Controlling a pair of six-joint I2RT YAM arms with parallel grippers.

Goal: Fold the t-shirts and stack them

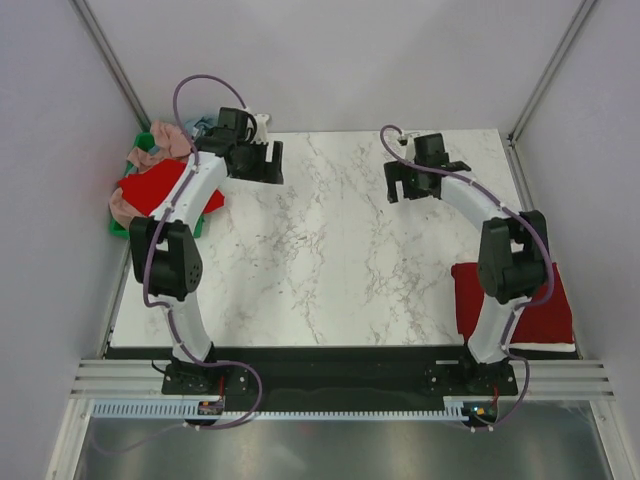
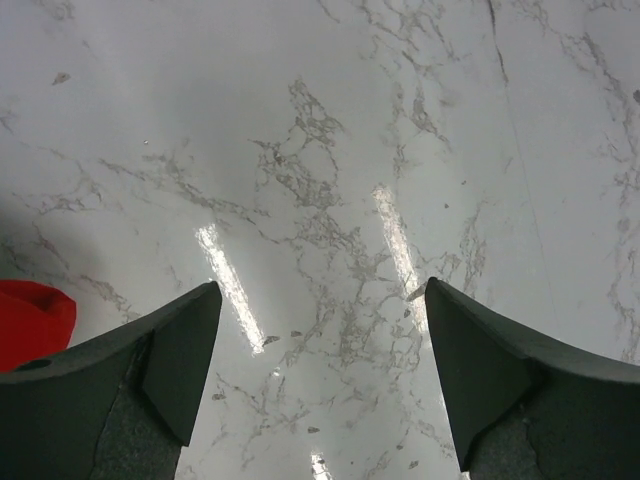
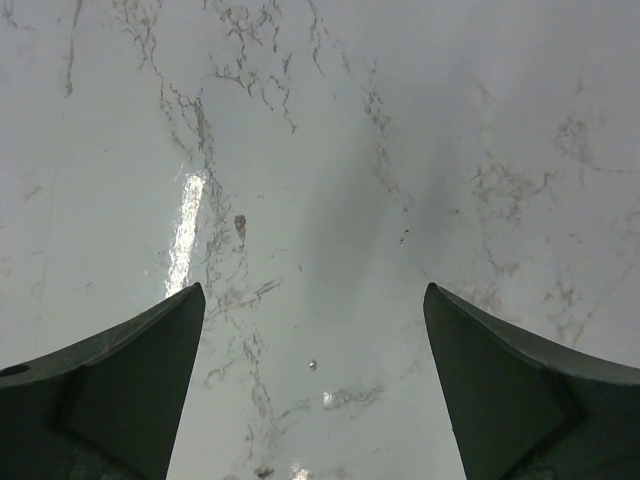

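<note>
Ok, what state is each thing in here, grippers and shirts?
Left gripper: open, empty, above white marble tabletop.
Right gripper: open, empty, above tabletop.
Dark crimson cloth t-shirt: folded flat, tabletop's right edge.
Bright red cloth t-shirt: crumpled, in green plastic crate.
Dusty pink cloth t-shirt: crumpled, in crate.
Light blue cloth t-shirt: crumpled, in crate.

Two robot arms stood at near edge: left arm [image 1: 170, 260], right arm [image 1: 500, 270]. Two grippers: left gripper [image 1: 266, 165], right gripper [image 1: 410, 188]. Each wrist view showed two dark fingers [image 2: 150, 370]. One marble table [image 1: 330, 260]. One green crate [image 1: 133, 160] at left edge. Shirts counted numbered four: one dark crimson shirt [image 1: 540, 315] at right, one bright red shirt [image 1: 150, 188], one dusty pink shirt [image 1: 172, 140] and one light blue shirt heaped in crate. Any further pieces in heap could not be told apart. Two purple cables: left cable [image 1: 205, 78], right cable [image 1: 545, 250].
</note>
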